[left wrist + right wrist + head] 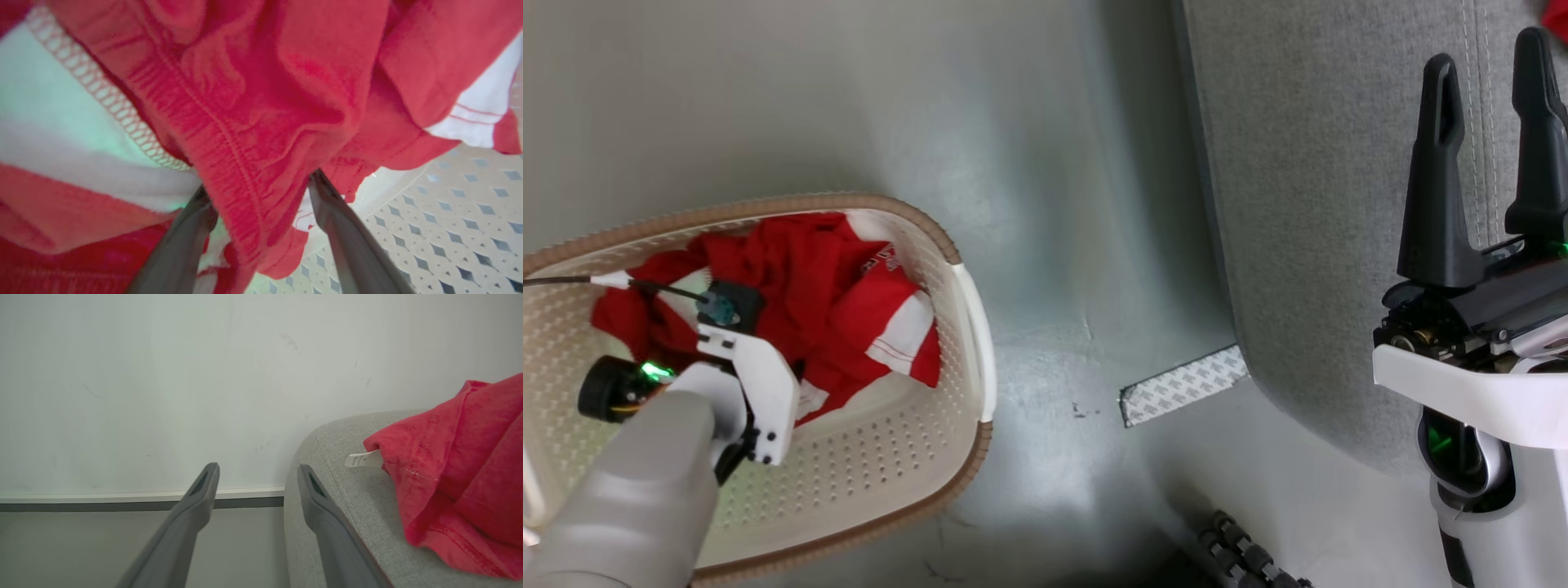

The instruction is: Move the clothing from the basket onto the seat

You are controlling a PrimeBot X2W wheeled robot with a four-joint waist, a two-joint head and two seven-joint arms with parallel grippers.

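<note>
Two dark-fingered pincers are showing, one on each arm of a wheeled robot. Closest in, the left pincer (260, 183) is pointing down into the basket (976, 327), a cream-white tub with perforated walls and a brown rim that is sitting on the floor (1054, 204). Its fingers (347, 237) are standing spread apart, released, with a gathered fold of the clothing (825, 278) lying loosely between them and draping over their tips. The clothing is lying crumpled in the basket as a bright red heap with white bands and some white lettering, filling the far half while the near half of the dotted bottom is lying bare.

Right of the basket, a short strip of patterned tape (1184, 384) is lying on the glossy grey floor, one end touching the foot of the seat (1307, 204), a large light grey sofa with rounded edges and stitched seams.

Over the sofa's near edge, the right pincer (1488, 51) is hovering with its fingers parted and grasping nothing. Just beyond it, a red garment (461, 477) is resting on the sofa's cushion, its small white tag (361, 459) sticking out toward the pincer. Farthest off, a pale wall (204, 375) is rising behind the sofa above a white skirting board (122, 496).
</note>
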